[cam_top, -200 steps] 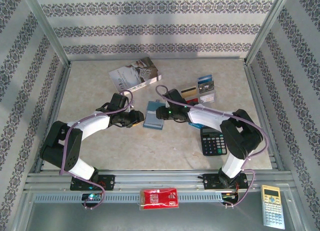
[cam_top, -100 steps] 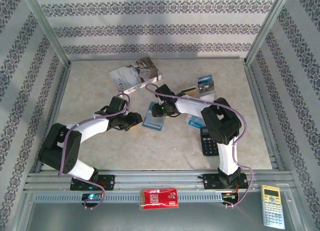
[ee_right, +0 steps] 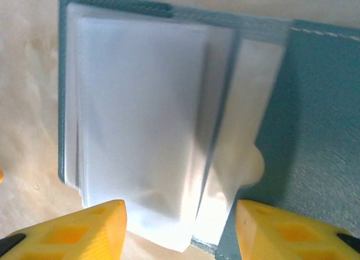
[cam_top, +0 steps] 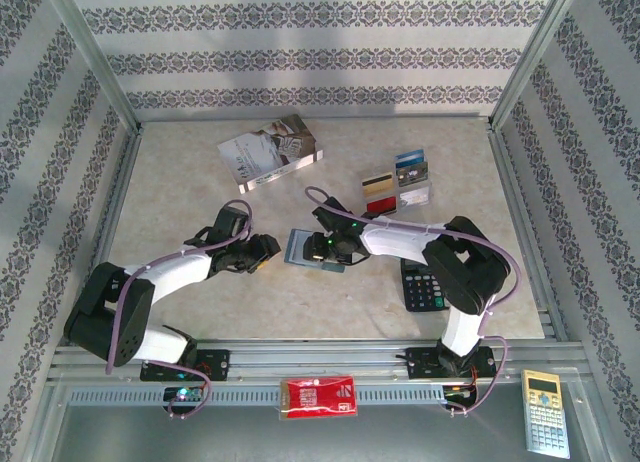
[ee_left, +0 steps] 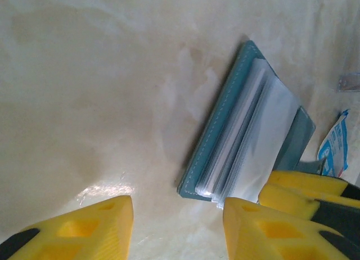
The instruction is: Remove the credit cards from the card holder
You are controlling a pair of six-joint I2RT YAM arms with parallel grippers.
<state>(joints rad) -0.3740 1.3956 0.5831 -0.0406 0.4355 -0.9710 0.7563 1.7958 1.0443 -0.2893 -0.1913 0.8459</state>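
The blue-grey card holder point(cam_top: 305, 248) lies open on the table between my two grippers. Its clear plastic sleeves point(ee_right: 146, 119) fan out from the teal cover point(ee_right: 320, 130). My right gripper point(cam_top: 325, 245) hovers over the holder's near edge, jaws open, with the sleeve ends between its fingertips point(ee_right: 67, 232) but not pinched. Left of the holder, my left gripper point(cam_top: 262, 254) stands open over bare table, its fingers point(ee_left: 95, 226) just short of the holder's corner point(ee_left: 197, 189). Several credit cards point(cam_top: 396, 182) lie at the back right.
A grey-white book point(cam_top: 268, 152) lies at the back. A black calculator point(cam_top: 425, 284) sits under the right arm's elbow. A blue-and-white packet point(ee_left: 337, 142) lies beyond the holder. A red pack point(cam_top: 318, 396) and a yellowish calculator point(cam_top: 545, 412) rest on the front rail.
The card holder has dropped flatter and lies open nearer the front. Both grippers have come toward the near side with it, the left backing off to the left. The right jaws have widened.
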